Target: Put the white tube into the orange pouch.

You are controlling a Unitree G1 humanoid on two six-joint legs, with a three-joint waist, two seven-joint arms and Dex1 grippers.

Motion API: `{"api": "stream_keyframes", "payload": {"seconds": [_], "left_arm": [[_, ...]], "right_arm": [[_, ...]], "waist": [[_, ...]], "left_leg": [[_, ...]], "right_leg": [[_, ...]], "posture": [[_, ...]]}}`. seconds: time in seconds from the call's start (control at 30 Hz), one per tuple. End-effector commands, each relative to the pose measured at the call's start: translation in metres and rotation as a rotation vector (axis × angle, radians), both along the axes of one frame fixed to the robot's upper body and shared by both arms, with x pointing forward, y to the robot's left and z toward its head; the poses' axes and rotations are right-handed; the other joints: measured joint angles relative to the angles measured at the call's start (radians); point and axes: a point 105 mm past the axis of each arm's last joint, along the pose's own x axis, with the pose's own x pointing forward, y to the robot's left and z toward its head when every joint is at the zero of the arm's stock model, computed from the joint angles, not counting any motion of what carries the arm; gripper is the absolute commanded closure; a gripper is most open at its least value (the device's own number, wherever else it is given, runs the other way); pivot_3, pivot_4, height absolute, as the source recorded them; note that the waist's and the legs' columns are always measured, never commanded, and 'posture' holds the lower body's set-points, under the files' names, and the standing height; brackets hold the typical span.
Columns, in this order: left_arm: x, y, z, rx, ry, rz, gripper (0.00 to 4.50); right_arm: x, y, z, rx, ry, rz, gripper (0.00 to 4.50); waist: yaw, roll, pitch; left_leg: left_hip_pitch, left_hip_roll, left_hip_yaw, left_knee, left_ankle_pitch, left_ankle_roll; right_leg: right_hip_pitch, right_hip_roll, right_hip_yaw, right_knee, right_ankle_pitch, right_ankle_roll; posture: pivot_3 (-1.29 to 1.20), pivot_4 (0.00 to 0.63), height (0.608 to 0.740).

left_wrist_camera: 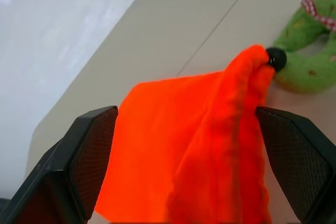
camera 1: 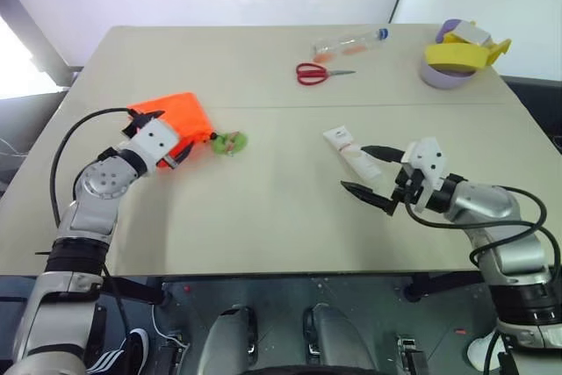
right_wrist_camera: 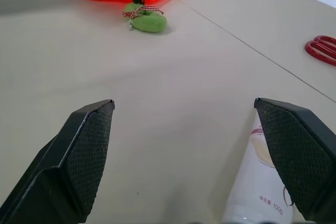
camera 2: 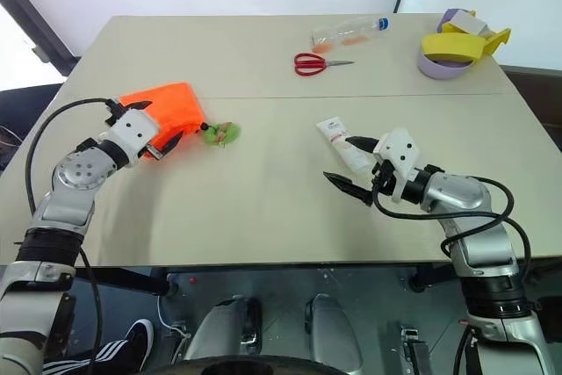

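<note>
On the beige tabletop [camera 1: 281, 217], the orange pouch [camera 1: 172, 116] lies toward the robot's left side, crumpled, its gathered corner ending at a small black bead beside a green plush tassel [camera 1: 230, 141] tied with a checked ribbon. Well apart from it, on the robot's right half of the surface, the white tube [camera 1: 349, 152] lies flat with its wider crimped end pointing away from the robot and faint pinkish print on its face.

The left end effector [camera 1: 171, 142] is at the near edge of the pouch with its two black fingers spread wide; in the left wrist view the orange fabric [left_wrist_camera: 199, 145] sits between the fingers [left_wrist_camera: 86, 161], which stand on either side of it without being closed on it. Whether the fingertips touch the cloth cannot be told.

The right end effector [camera 1: 369, 171] is just beside the near end of the tube, fingers also fully apart and holding nothing. One finger reaches over the tube's near end while the other stands off to the side over bare tabletop; the right wrist view shows the tube [right_wrist_camera: 257, 182] lying close against the inner side of one finger.

Along the far edge lie red-handled scissors [camera 1: 316, 73], a clear plastic bottle with a blue cap [camera 1: 351, 42] on its side, and a lilac bowl [camera 1: 443, 74] holding yellow items [camera 1: 465, 50].
</note>
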Motion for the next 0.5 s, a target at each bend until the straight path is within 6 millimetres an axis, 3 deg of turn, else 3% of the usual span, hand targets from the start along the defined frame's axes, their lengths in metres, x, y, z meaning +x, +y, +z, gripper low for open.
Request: {"api": "stream_keyframes", "payload": {"seconds": [0.03, 0.37, 0.43, 0.5], "left_arm": [[0.005, 0.000, 0.007, 0.020, -0.037, 0.005, 0.03], [0.014, 0.001, 0.005, -0.023, -0.067, 0.045, 0.03], [0.016, 0.001, 0.002, -0.031, -0.064, 0.054, 0.57], [0.017, 0.000, 0.001, -0.047, -0.064, 0.060, 1.42]], "right_arm": [[-0.003, 0.001, 0.012, -0.005, -0.058, 0.003, 0.04], [-0.003, 0.000, 0.008, -0.009, -0.061, -0.010, 0.04], [-0.003, 0.000, 0.008, -0.009, -0.062, -0.010, 0.00], [-0.004, -0.001, 0.008, -0.011, -0.063, -0.011, 0.00]], "waist": [[0.001, 0.000, 0.000], [0.001, 0.000, 0.000], [0.001, 0.000, 0.000], [0.001, 0.000, 0.000]], "left_leg": [[0.000, 0.000, 0.000, 0.000, 0.000, 0.000], [0.000, 0.000, 0.000, 0.007, 0.001, 0.001], [0.000, 0.000, 0.000, 0.007, 0.001, 0.001], [0.000, 0.000, 0.000, 0.009, 0.001, 0.002]], "right_leg": [[0.000, 0.000, 0.000, 0.000, 0.000, 0.000], [0.002, 0.000, 0.000, 0.004, 0.002, 0.003], [0.002, 0.000, 0.000, 0.004, 0.002, 0.003], [0.003, 0.000, 0.000, 0.004, 0.002, 0.003]], "posture": [[0.00, 0.150, 0.740], [0.00, 0.150, 0.740], [0.00, 0.150, 0.740], [0.00, 0.150, 0.740]]}}
